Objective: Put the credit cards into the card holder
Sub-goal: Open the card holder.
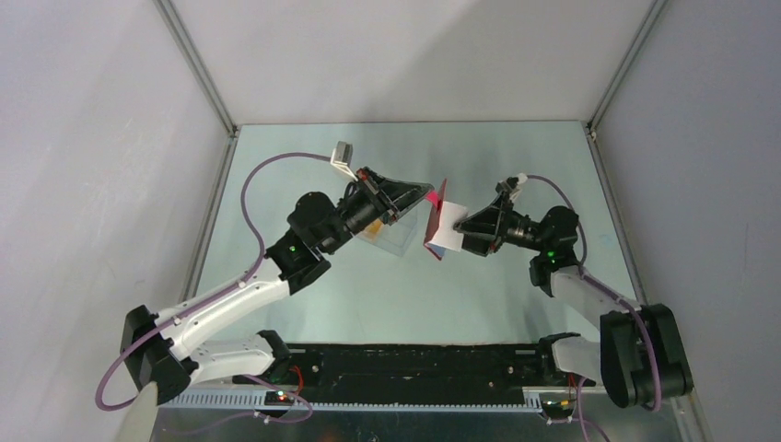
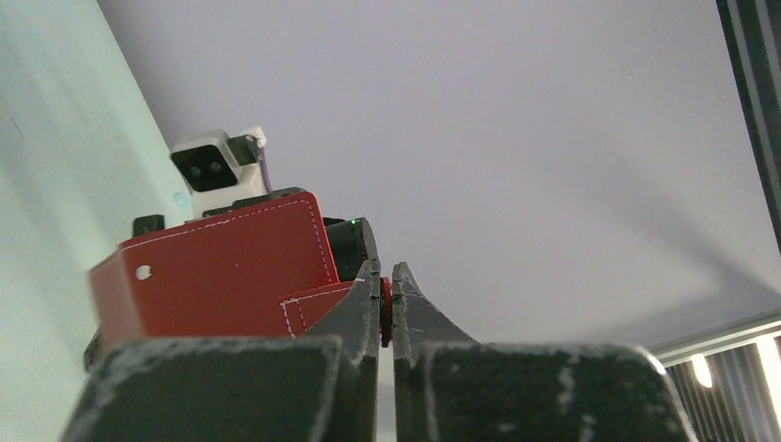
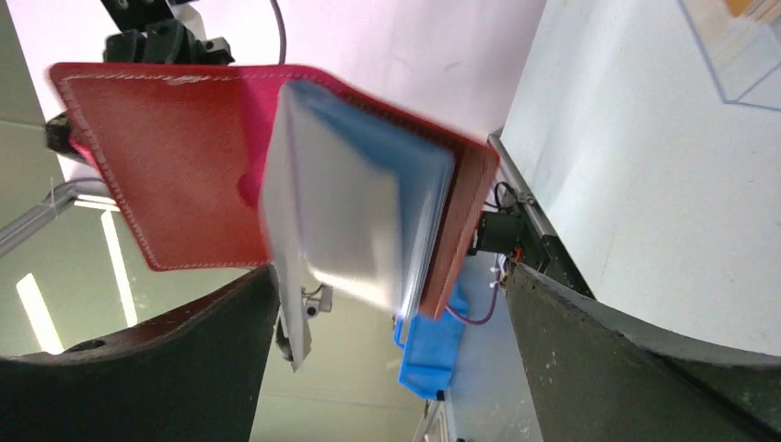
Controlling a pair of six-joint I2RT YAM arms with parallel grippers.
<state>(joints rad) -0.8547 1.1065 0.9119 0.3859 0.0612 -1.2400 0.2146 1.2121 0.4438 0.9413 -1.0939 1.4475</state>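
The card holder, a red wallet, hangs in the air above the table between both arms. My left gripper is shut on its small red closing tab, with the red cover spread out to the left of the fingers. In the right wrist view the card holder stands open, its blue-grey sleeves fanned out. My right gripper is open, one finger on each side of the sleeves' lower edge, gripping nothing. Orange credit cards lie inside a clear box.
The clear plastic box stands on the table under the left wrist; one corner of it shows at the top right of the right wrist view. Grey walls enclose the table. A blue plastic thing shows beyond the front rail in the right wrist view.
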